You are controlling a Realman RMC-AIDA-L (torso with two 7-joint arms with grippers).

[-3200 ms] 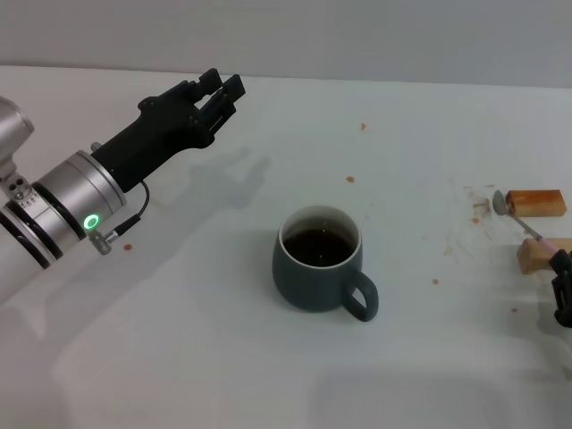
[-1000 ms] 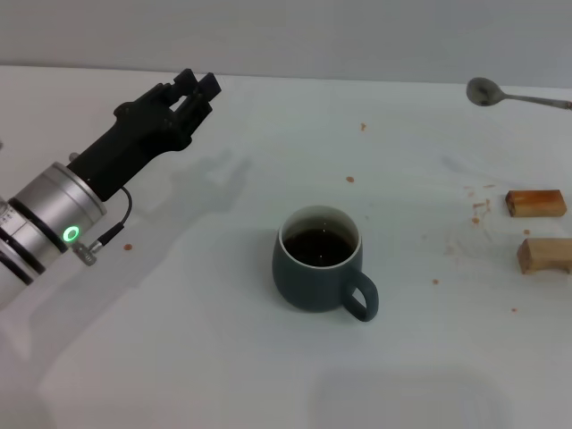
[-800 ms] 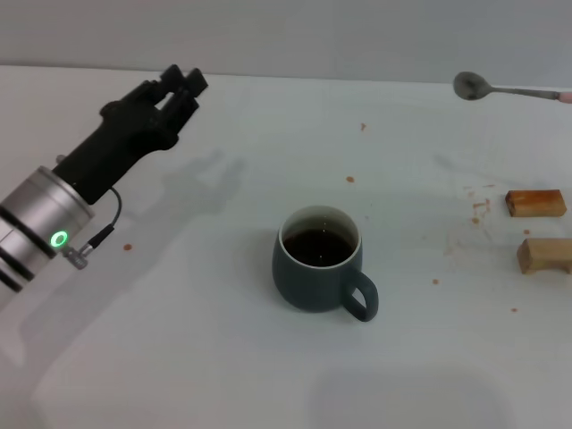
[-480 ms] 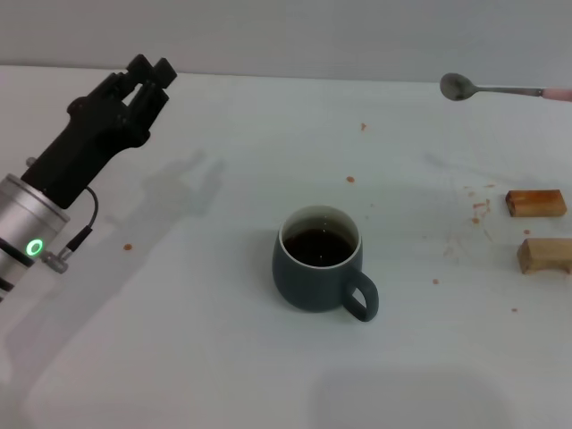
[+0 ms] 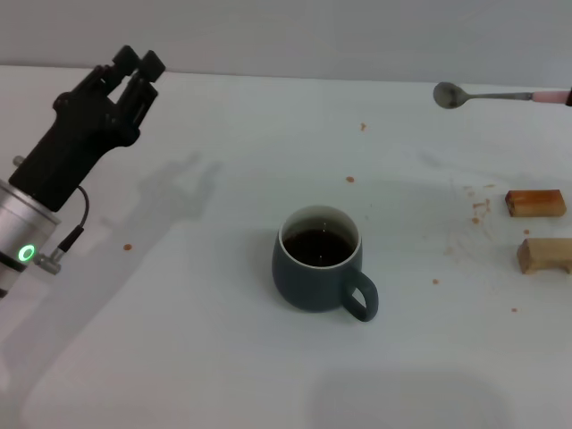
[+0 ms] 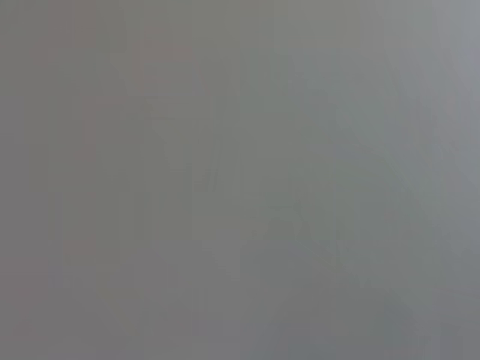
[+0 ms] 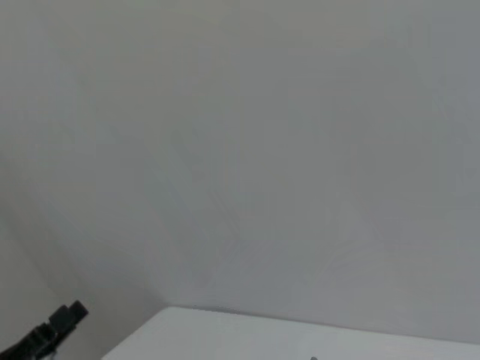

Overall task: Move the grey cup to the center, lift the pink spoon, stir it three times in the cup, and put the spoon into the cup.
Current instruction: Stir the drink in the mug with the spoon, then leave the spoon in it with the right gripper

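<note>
pink spoon (image 5: 500, 95) airborne, lying level, bowl toward the robot's left, right holder unseen, left fingers (image 5: 134, 70) partly open

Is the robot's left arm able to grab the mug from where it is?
Probably yes. The left gripper hangs far from the mug, but only bare table lies between them, so nothing blocks the way.
</note>
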